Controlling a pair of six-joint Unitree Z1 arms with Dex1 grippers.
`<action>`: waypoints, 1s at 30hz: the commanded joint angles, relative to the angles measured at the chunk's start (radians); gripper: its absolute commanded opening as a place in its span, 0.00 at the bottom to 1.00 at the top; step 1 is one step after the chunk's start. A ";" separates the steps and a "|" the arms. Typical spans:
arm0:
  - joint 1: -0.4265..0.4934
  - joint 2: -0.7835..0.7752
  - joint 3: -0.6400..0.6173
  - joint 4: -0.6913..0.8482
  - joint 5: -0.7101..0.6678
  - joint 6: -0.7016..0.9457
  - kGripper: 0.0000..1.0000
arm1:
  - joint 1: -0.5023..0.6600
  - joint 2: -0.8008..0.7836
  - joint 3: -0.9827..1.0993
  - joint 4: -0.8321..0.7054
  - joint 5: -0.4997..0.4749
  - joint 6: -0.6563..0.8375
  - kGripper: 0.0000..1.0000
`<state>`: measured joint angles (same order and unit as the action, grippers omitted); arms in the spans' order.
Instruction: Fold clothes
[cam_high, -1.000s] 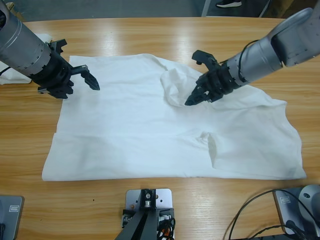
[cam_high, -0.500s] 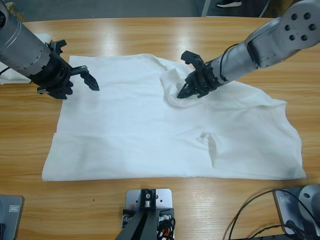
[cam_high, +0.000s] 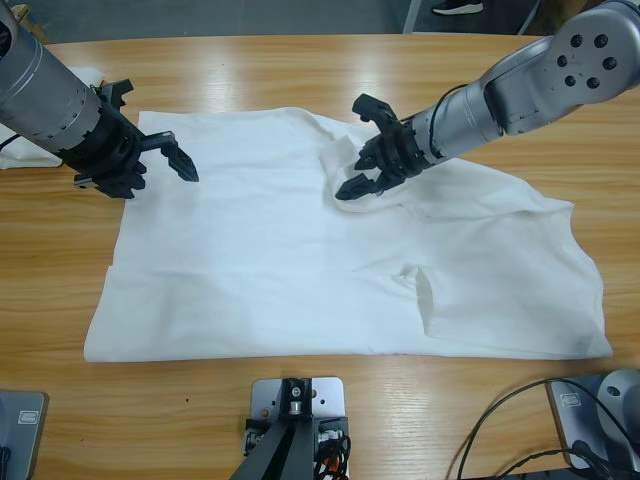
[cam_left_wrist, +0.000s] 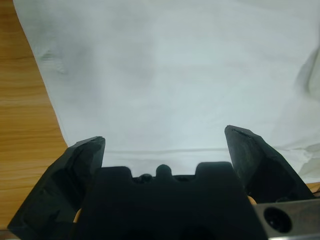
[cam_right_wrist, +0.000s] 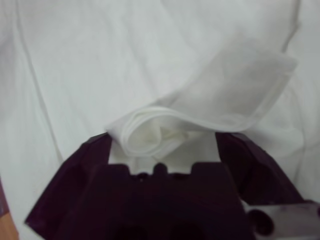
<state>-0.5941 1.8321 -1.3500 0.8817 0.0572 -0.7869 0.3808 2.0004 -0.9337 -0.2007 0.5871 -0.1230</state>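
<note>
The long wooden table (cam_high: 300, 70) carries the white T-shirt (cam_high: 280, 260), which lies spread over most of its middle, largely flat, with its lower edge running straight along the near side and a small pucker right of centre. Its upper middle part is gathered into a raised, rolled fold (cam_high: 345, 170), and a second bit of white cloth (cam_high: 85, 75) shows at the table's far left edge behind the arm there. The right gripper (cam_high: 362, 178) reaches in from the upper right and sits at that fold; the right wrist view shows a doubled lip of fabric (cam_right_wrist: 150, 132) lying between its spread jaws, so it looks to be cradling the cloth, though whether it is firmly pinched cannot be told. The left gripper (cam_high: 175, 155) hangs over the shirt's upper left corner with its jaws wide apart and nothing between them, the fabric lying flat below in its wrist view. The step in hand appears to be straightening the gathered upper part. The next move likely calls for a secure pinch on the layers, then a low, steady drag so the cloth lands flat.
</note>
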 joint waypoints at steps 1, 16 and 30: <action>-0.001 0.018 0.009 0.014 -0.017 0.008 0.95 | 0.010 0.072 0.016 -0.012 0.030 0.020 0.76; 0.003 0.017 0.015 0.014 -0.017 0.012 0.95 | 0.000 0.040 0.023 -0.010 0.112 -0.004 0.00; 0.003 0.017 0.027 0.014 -0.018 0.014 0.95 | -0.001 -0.078 -0.278 0.408 -0.206 -0.130 0.00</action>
<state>-0.5933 1.8321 -1.3500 0.8817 0.0572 -0.7861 0.3797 1.9325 -1.0790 0.0203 0.5309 -0.1831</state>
